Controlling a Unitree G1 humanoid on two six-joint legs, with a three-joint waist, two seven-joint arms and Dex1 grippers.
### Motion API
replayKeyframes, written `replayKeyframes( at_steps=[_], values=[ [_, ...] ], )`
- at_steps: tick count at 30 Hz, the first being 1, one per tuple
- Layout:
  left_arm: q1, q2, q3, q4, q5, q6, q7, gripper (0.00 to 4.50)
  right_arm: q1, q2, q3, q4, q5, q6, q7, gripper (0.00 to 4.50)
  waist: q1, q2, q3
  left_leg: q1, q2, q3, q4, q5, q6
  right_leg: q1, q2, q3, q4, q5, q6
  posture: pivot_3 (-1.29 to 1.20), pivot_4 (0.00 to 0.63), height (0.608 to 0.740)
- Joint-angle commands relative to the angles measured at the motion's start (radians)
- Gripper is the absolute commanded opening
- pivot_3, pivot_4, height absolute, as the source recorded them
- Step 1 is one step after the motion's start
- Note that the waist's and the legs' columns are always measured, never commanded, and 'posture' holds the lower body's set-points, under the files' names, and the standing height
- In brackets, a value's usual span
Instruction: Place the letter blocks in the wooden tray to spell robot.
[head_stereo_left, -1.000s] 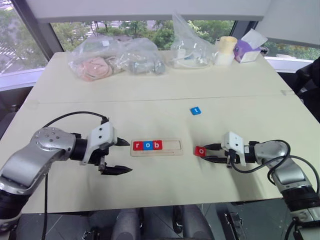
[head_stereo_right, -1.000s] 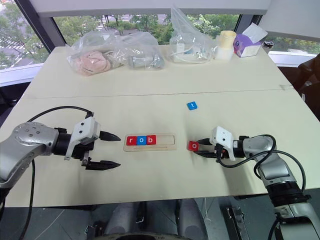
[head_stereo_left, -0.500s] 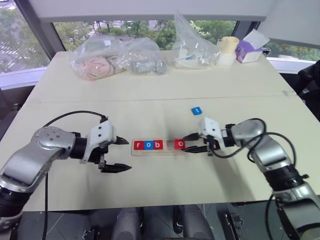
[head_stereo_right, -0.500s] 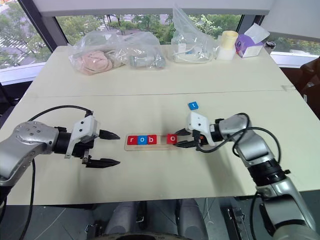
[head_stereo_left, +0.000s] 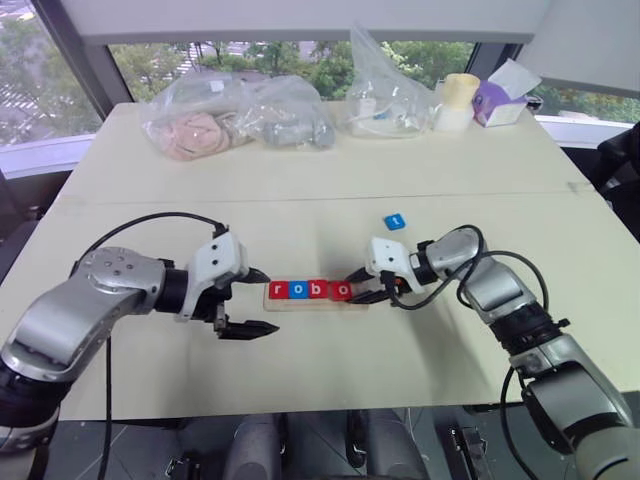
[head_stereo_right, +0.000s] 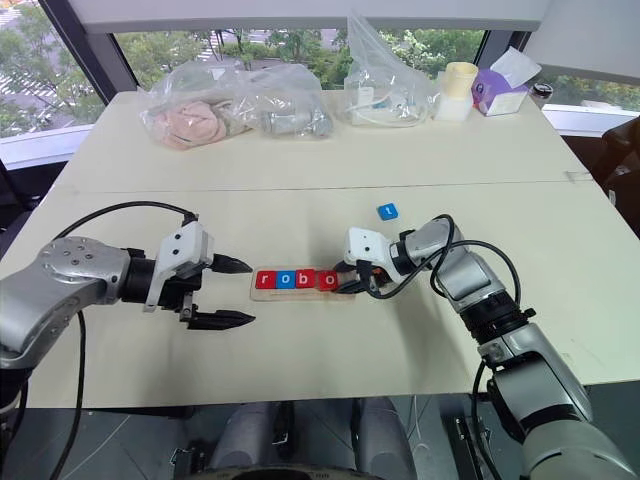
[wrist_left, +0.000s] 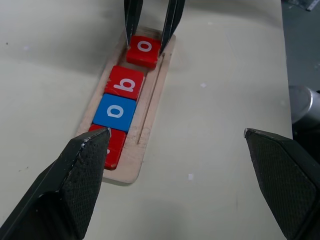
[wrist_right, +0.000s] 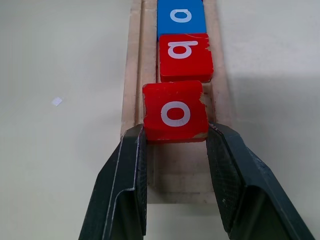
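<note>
Step in hand: seating the fourth letter. The right claw (wrist_right: 176, 165) pinches the red "o" block (wrist_right: 175, 112) by its two side edges and holds it over the wooden tray (wrist_right: 133, 75), just ahead of its fingertips and slightly askew, near the red "b" block (wrist_right: 184, 56) — whether it sits flat in the slot cannot be told.

Beyond the "b" lie the blue "o" block (wrist_left: 115, 112) and the red "r" block (wrist_left: 113, 146). The left claw (head_stereo_left: 255, 302) hangs spread wide and empty just off the tray's "r" end.

Next move, as judged: square the "o" against the "b", lower, release — then fetch the blue "t" block (head_stereo_left: 395, 221), lying on the bench (head_stereo_left: 300, 380) beyond the right claw.

Count: five blocks, three seated, one gripped, one loose; one tray; two claws.
</note>
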Motion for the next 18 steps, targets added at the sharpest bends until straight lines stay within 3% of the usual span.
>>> replayKeyframes(
  at_steps=[1,11,17,18],
  values=[
    [0.017,0.0,0.019,-0.022,-0.007,-0.015,0.006,4.5,-0.027,0.015,-0.012,0.01,-0.006,-0.018,0.004,1.12,-0.001,0.0,0.0,0.0,0.0,0.0,0.0,0.0,0.0,0.0,0.0,0.0,0.0,0.0,0.0,0.0,0.15,0.739],
    [0.034,-0.018,0.031,0.005,-0.006,-0.042,0.007,4.5,-0.053,0.052,-0.016,0.064,-0.031,-0.033,-0.013,1.12,-0.001,0.0,0.0,0.0,0.0,0.0,0.0,0.0,0.0,0.0,0.0,0.0,0.001,0.0,0.0,0.0,0.15,0.739],
    [0.049,-0.016,0.029,0.01,0.001,-0.062,0.011,4.5,-0.034,0.053,-0.027,0.0,-0.017,-0.006,-0.022,4.25,-0.001,0.0,0.0,0.0,0.0,0.0,0.0,0.0,0.0,0.0,0.0,0.0,0.001,0.0,0.0,0.0,0.15,0.739],
    [0.049,-0.016,0.029,0.011,0.002,-0.063,0.013,4.5,-0.033,0.054,-0.035,-0.016,-0.011,0.001,-0.028,4.43,-0.001,0.0,0.0,0.0,0.0,0.0,0.0,0.0,0.0,0.0,0.0,0.0,0.001,0.0,0.0,0.0,0.15,0.739]
  ],
)
